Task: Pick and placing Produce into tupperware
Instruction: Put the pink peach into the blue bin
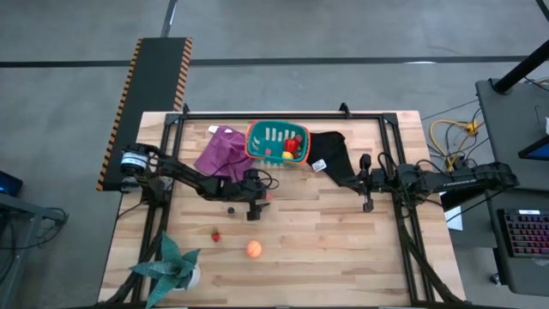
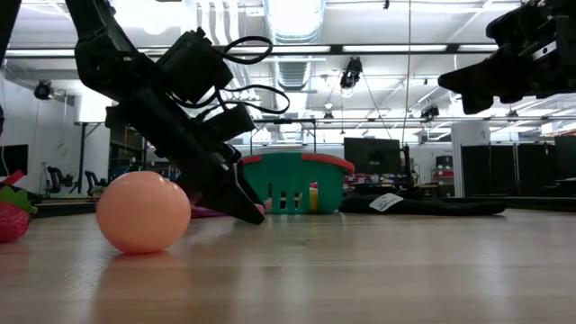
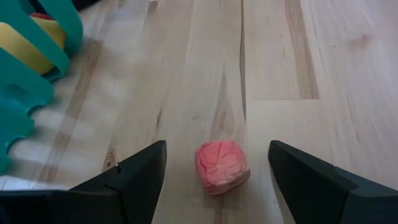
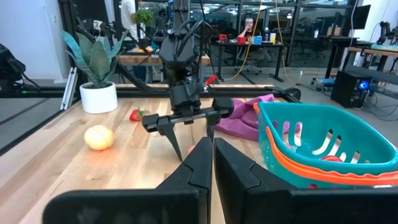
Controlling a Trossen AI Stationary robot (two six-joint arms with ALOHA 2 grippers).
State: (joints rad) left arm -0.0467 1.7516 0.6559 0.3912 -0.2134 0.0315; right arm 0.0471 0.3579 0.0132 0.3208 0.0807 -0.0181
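My left gripper [image 3: 217,150] is open and angled down at the table's middle [image 1: 257,204]. Its fingers stand on either side of a small pink piece [image 3: 222,167], which lies on the wood, and do not touch it. The teal tupperware [image 1: 276,142] with the orange rim sits at the far side and holds a red pepper [image 1: 294,144] and a yellow piece [image 1: 288,155]. An orange-peach ball [image 1: 254,249], a small red strawberry [image 1: 216,234] and a dark piece [image 1: 230,209] lie on the near half of the table. My right gripper [image 4: 211,155] is shut and hovers above the table's right side [image 1: 367,184].
A purple cloth [image 1: 223,153] lies to the left of the tupperware and a black cloth [image 1: 330,154] to its right. A green spiky plant in a white pot [image 1: 176,266] stands at the near left corner. Bare wood stretches across the near right part of the table.
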